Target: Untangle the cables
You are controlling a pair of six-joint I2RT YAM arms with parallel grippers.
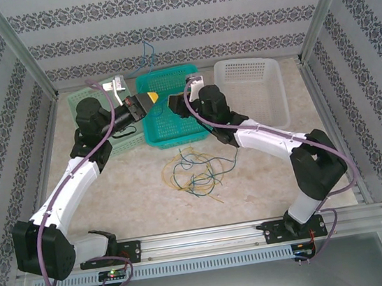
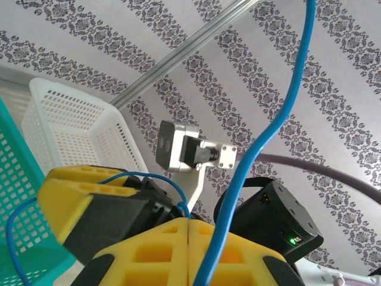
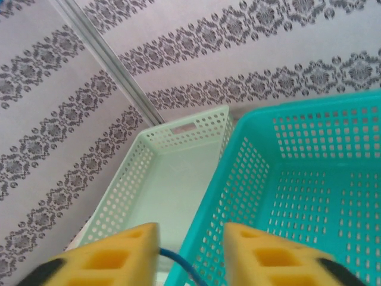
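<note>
Tangle of cables (image 1: 191,171): thin yellow, blue and dark green strands lie looped over one another on the table (image 1: 273,174), on the arm-base side of both sets of jaws and well apart from them.
Left gripper (image 2: 188,229): jaws pressed together, pinching the blue cable (image 2: 262,143) at their seam.
Right gripper (image 3: 191,235): jaws apart, facing the left jaws and near them; a short piece of the blue cable shows in the gap, meeting the left pad's inner edge as far as can be seen.
Blue cable, course: from the left jaws one part climbs steeply above them toward the patterned back wall (image 1: 181,17). A thinner loop arcs from the same seam over to the right jaws.
Teal basket (image 1: 154,138): directly beneath both sets of jaws; its mesh wall fills the space beyond the right jaws' right pad.
Light green basket (image 3: 178,173): beyond the right jaws' left pad, touching the teal basket's side.
White basket (image 1: 252,96): on the far side of the right jaws from the left jaws, just beside the teal basket.
</note>
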